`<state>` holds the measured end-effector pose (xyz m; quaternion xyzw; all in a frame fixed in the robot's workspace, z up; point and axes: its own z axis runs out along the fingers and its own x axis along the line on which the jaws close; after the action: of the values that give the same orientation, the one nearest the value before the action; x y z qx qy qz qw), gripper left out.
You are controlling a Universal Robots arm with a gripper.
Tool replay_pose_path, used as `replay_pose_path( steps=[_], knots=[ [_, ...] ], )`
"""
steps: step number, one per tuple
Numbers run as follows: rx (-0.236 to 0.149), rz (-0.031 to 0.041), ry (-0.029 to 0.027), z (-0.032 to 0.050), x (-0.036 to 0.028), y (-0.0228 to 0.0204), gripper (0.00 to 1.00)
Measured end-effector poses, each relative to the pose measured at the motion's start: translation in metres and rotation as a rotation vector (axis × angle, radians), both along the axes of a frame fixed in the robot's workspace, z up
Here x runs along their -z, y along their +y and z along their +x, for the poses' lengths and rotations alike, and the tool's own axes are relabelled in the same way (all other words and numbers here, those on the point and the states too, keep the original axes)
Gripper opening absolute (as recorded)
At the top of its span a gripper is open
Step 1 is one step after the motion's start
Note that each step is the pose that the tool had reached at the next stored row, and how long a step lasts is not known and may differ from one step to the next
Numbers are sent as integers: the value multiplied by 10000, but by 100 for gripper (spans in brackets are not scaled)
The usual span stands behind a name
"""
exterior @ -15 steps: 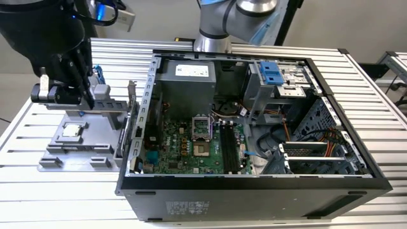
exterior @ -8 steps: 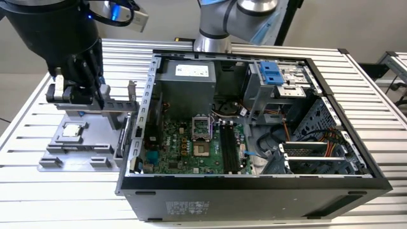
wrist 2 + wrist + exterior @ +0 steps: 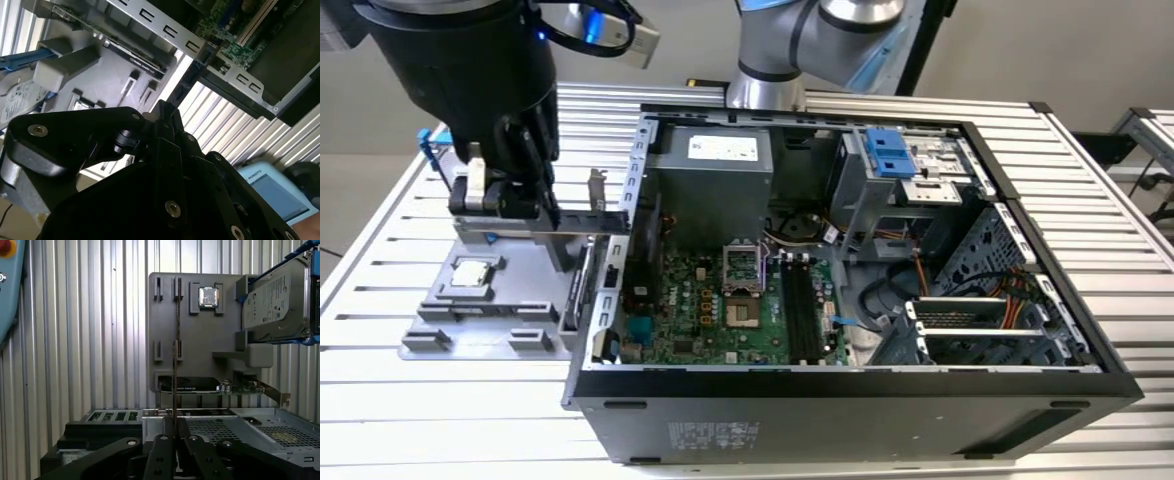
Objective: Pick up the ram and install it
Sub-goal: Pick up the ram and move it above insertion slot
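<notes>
1. My gripper (image 3: 175, 434) is closed on the ram (image 3: 176, 340). In the first wrist view its thin dark edge runs straight out from between my fingers (image 3: 161, 445).
2. There the ram lines up over the narrow slots of the gray tray (image 3: 200, 370). I cannot tell whether its far end touches them.
3. The tray also carries a small silver chip (image 3: 208, 296) and, at one edge, a hard drive (image 3: 275, 302) in a blue-tabbed bracket.
4. In the exterior view I hang above the tray, to the exterior view's left of the open computer case (image 3: 854, 385) on the ribbed metal table (image 3: 400, 400).
5. The black memory slots (image 3: 798, 310) on the green board inside the case are well apart from me.
</notes>
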<state>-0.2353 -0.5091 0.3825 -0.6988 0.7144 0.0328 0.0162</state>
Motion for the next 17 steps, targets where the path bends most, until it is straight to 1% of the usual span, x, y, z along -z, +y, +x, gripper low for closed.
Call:
replay_pose_path(
  steps=[5, 10, 17],
  knots=[
    [0, 0, -3, 66, 0, 0, 0],
    [1, 1, -3, 189, 0, 0, 0],
    [0, 0, -3, 330, 0, 0, 0]
  ],
)
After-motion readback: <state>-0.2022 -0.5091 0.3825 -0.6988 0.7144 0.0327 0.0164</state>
